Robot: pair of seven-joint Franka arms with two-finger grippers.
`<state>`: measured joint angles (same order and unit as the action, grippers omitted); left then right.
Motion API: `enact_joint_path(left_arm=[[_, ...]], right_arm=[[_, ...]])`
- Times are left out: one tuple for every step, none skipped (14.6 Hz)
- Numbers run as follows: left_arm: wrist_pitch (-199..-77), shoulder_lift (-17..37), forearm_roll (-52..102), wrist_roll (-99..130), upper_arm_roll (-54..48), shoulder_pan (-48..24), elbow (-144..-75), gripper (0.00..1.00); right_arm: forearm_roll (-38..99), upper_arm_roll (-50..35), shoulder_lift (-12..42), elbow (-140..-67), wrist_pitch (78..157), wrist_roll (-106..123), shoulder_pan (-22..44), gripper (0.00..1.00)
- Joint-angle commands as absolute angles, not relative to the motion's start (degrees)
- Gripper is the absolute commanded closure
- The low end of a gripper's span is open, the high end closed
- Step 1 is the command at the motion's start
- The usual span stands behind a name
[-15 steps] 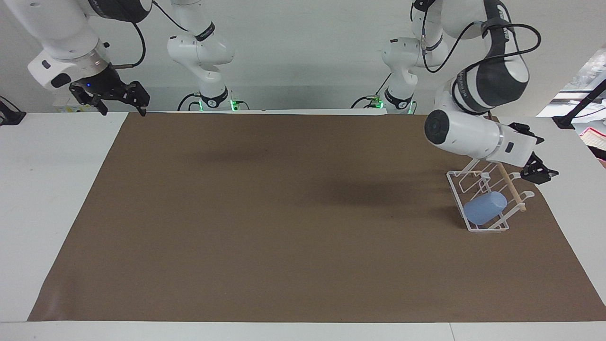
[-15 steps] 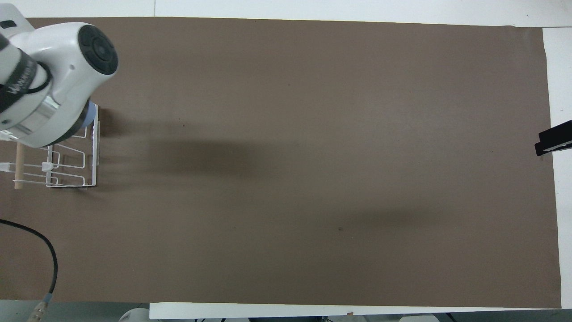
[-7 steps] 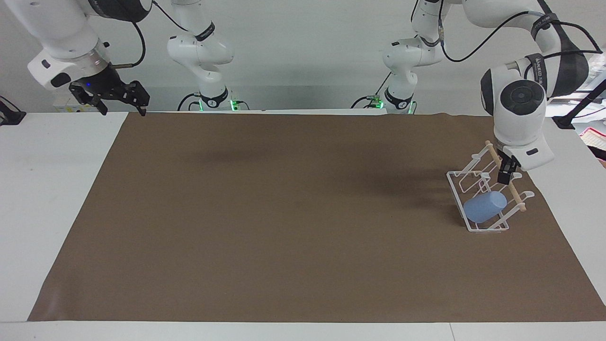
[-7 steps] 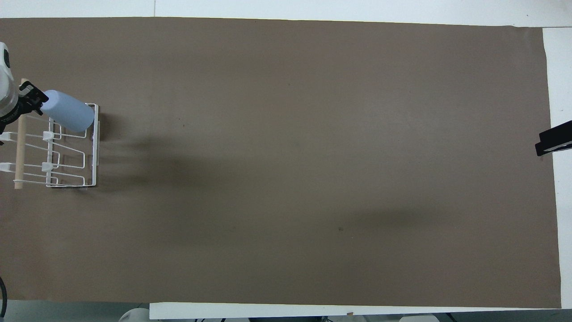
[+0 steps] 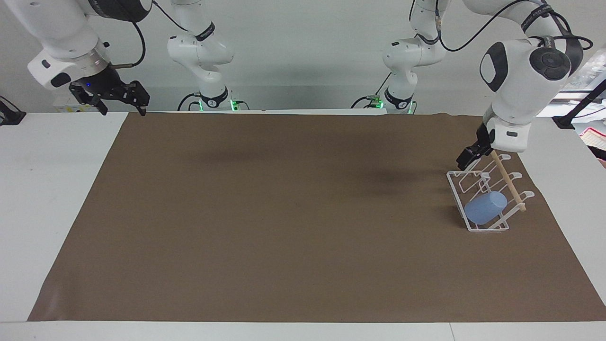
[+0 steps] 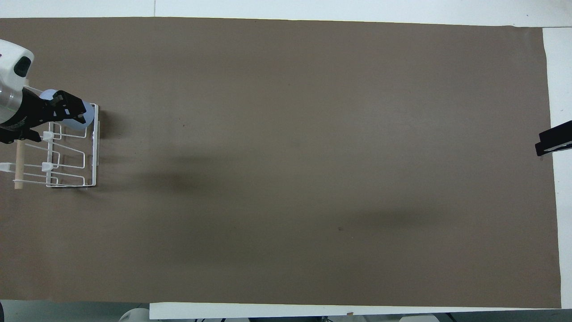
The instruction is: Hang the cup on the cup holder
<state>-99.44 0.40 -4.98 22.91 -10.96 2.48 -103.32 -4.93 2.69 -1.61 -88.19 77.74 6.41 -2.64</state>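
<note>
The light blue cup (image 5: 485,207) hangs tilted on a prong of the white wire cup holder (image 5: 457,192), at the end of the rack farther from the robots. The rack stands on the mat at the left arm's end of the table, with a wooden dowel (image 5: 509,182) along its top. My left gripper (image 5: 467,160) hangs open and empty over the rack's nearer end, apart from the cup. In the overhead view the left gripper (image 6: 73,111) covers most of the cup (image 6: 90,118) above the cup holder (image 6: 94,152). My right gripper (image 5: 120,100) waits raised and open at the right arm's end.
A brown mat (image 5: 284,213) covers most of the white table (image 5: 47,189). In the overhead view only the right gripper's tip (image 6: 553,138) shows at the mat's edge. A black stand (image 5: 568,121) sits off the mat beside the left arm.
The left arm has swung its wrist around; its empty gripper moved from the table-end side of the rack, past the dowel, to over the rack's nearer end. Cup and right arm have not moved.
</note>
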Motion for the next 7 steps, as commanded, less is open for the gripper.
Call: enact_joint_path(left_arm=[[-92.4,-0.6,-4.0,9.4,-10.4,1.9,-100.1,0.0],[-91.6,-1.7,-4.0,4.8,-10.3,2.0,-100.1,0.0],[-91.8,-2.9,-4.0,2.9,-10.1,2.2,-100.4,0.0],[-91.8,-3.1,-3.9,3.2,-10.1,2.2,-100.2,0.0],[-91.7,-3.3,-3.0,3.7,-10.2,1.8,-99.8,0.0],[-91.2,-3.3,-1.6,4.1,-9.7,1.4,-99.3,0.0],[-90.6,-3.7,-0.7,4.2,-8.5,0.2,-98.6,0.0]], right_arm=[[-5.5,2.4,-2.5,-88.9,77.3,7.4,-3.0,0.01],[-5.5,2.4,-2.5,-88.9,77.3,7.4,-3.0,0.01],[-5.5,2.4,-2.5,-88.9,77.3,7.4,-3.0,0.01],[-5.5,2.4,-2.5,-88.9,77.3,7.4,-3.0,0.01],[-5.5,2.4,-2.5,-88.9,77.3,7.4,-3.0,0.01],[-5.5,2.4,-2.5,-88.9,77.3,7.4,-3.0,0.01],[-5.5,2.4,-2.5,-88.9,77.3,7.4,-3.0,0.01]])
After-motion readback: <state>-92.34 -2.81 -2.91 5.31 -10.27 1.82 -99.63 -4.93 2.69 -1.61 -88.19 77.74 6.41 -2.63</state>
